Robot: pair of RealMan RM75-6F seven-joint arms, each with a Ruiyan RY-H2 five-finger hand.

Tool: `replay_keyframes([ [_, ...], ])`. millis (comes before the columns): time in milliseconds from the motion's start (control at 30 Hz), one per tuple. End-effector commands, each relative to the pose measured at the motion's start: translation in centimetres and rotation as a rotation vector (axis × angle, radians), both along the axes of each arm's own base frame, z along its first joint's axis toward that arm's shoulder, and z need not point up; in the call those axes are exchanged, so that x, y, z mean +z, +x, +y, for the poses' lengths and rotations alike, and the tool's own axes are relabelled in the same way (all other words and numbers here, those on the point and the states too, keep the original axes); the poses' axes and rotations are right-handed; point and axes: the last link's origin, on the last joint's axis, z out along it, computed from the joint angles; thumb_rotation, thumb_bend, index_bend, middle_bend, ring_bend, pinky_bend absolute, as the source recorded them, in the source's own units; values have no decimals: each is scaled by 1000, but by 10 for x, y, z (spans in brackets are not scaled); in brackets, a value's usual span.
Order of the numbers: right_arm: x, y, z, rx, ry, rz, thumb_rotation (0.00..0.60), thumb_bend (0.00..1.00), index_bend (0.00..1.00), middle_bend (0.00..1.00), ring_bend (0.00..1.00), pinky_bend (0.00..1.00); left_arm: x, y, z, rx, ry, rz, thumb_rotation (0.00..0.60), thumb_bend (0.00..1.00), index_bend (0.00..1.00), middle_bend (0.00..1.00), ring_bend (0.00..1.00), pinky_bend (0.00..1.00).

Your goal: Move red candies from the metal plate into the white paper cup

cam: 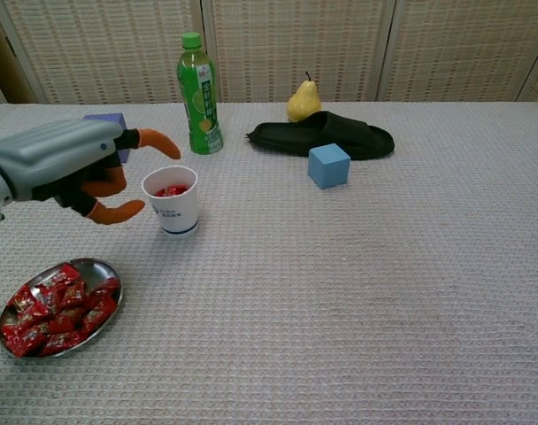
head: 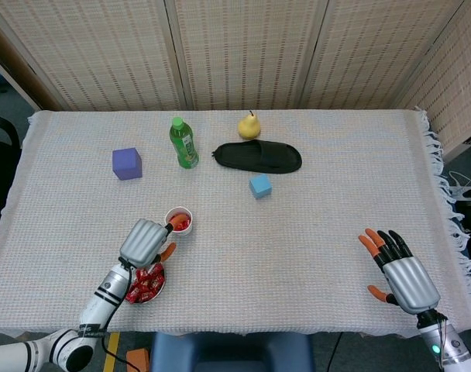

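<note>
Only the head view shows the right hand, fingers spread and empty above the near cloth, while nearer left the metal plate holds red candies, and beyond it the left hand hovers with fingers apart beside the white paper cup, red inside.

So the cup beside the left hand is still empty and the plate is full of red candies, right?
Not quite: the white paper cup beside the left hand already holds red candy, as the chest view shows. The metal plate does hold many red candies.
</note>
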Motion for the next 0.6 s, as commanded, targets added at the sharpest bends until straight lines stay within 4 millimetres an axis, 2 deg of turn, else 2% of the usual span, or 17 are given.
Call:
replay_keyframes([
  [33,-1,1,1,7,3,1,600,96,0,0,0,0,10,-29,-34,46,-54,-13,600,411,219,1000,1000,1000],
  [267,-4,4,5,25,16,2,600,96,0,0,0,0,3,-59,-64,83,-121,63,600,410,224,1000,1000,1000],
  [600,-4,5,7,33,21,3,600,96,0,0,0,0,-14,-75,-71,117,-160,163,600,394,191,1000,1000,1000],
])
